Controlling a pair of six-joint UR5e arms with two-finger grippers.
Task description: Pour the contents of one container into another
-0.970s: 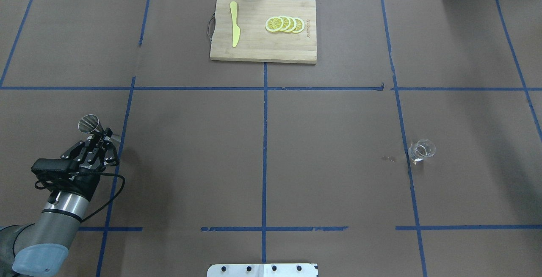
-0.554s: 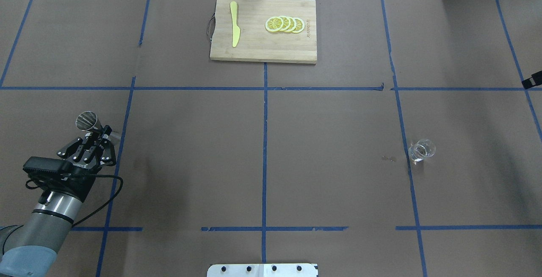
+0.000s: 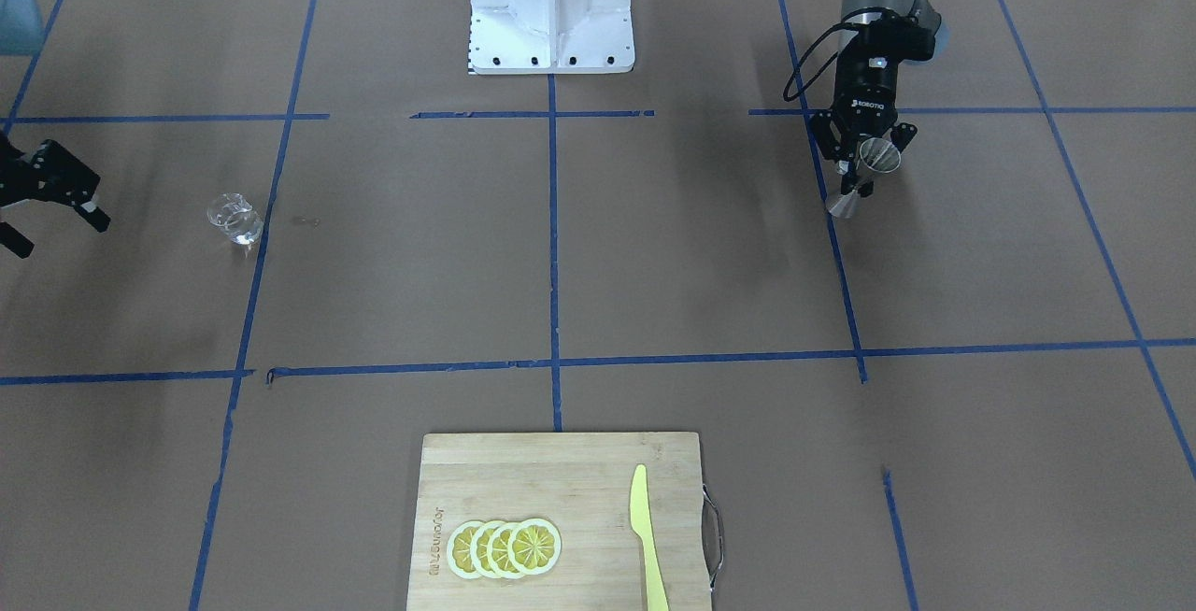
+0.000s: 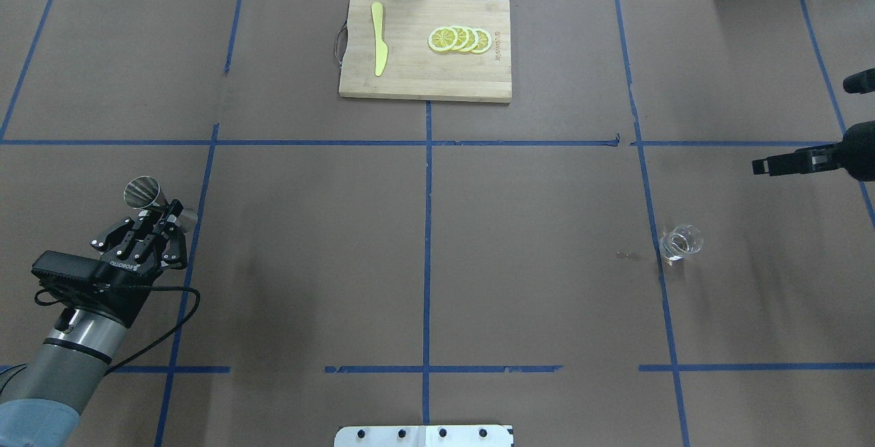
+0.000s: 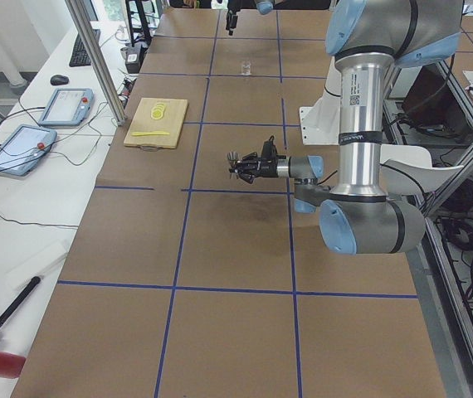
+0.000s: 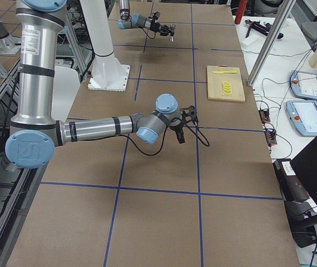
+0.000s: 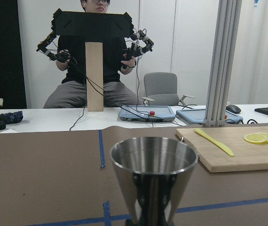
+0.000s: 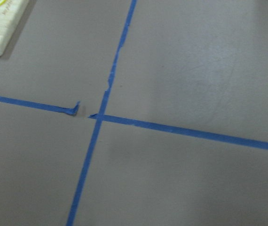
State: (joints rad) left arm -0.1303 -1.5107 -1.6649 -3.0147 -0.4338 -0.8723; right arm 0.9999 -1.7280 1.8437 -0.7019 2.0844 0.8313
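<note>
The metal jigger (image 4: pixel 145 194) is held tilted above the table at the near left, and my left gripper (image 4: pixel 163 220) is shut on its narrow waist. In the left wrist view its open cup (image 7: pixel 153 162) fills the lower centre. The front-facing view shows the same jigger (image 3: pixel 867 172) in the left gripper (image 3: pixel 855 167). The clear glass cup (image 4: pixel 681 241) stands upright on the table at the right, also seen as the glass cup (image 3: pixel 234 220). My right gripper (image 3: pixel 51 228) hovers open beside it, apart from it. Both of its fingers (image 4: pixel 786 160) show overhead.
A wooden cutting board (image 4: pixel 417 81) at the far middle carries a yellow knife (image 4: pixel 378 38) and lemon slices (image 4: pixel 459 39). A few small drops (image 4: pixel 623 254) lie left of the glass. The white robot base (image 3: pixel 551 8) is at the near edge. A person (image 7: pixel 96 56) sits beyond the table.
The right gripper has come in from the right edge toward the glass cup. The left arm has risen slightly with the jigger in it.
</note>
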